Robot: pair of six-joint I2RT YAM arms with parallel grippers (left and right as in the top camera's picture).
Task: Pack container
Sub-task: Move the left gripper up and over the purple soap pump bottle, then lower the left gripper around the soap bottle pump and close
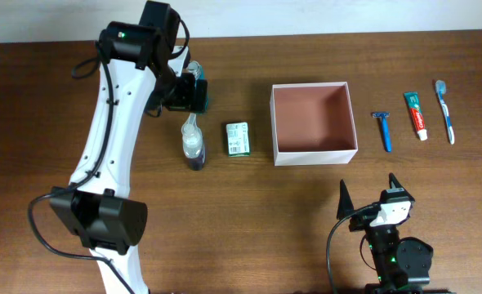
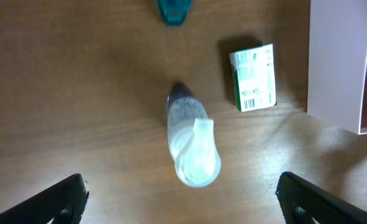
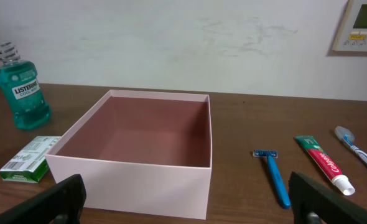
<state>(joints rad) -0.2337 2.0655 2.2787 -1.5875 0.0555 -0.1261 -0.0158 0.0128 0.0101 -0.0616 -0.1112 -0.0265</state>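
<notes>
The container [image 1: 313, 118] sat on the table right of centre, with the razor [image 1: 382, 131], toothpaste [image 1: 417, 114] and toothbrush [image 1: 445, 110] lying to its right. Only the right wrist view showed the Listerine bottle [image 3: 22, 93] label; overhead, the left arm largely hid it. The left gripper [image 2: 180, 179] hung spread above a clear bottle [image 2: 193, 143] beside the soap box [image 2: 253, 78]. The right gripper [image 3: 186, 190] was spread too.

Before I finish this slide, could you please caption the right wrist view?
Empty container between Listerine bottle and soap box, and razor, toothpaste and toothbrush.

left arm [image 1: 110, 122]: white links, black joints, black cables | right arm [image 1: 398, 257]: black, white wrist | right tool [image 1: 367, 180]: black pointed fingers
</notes>
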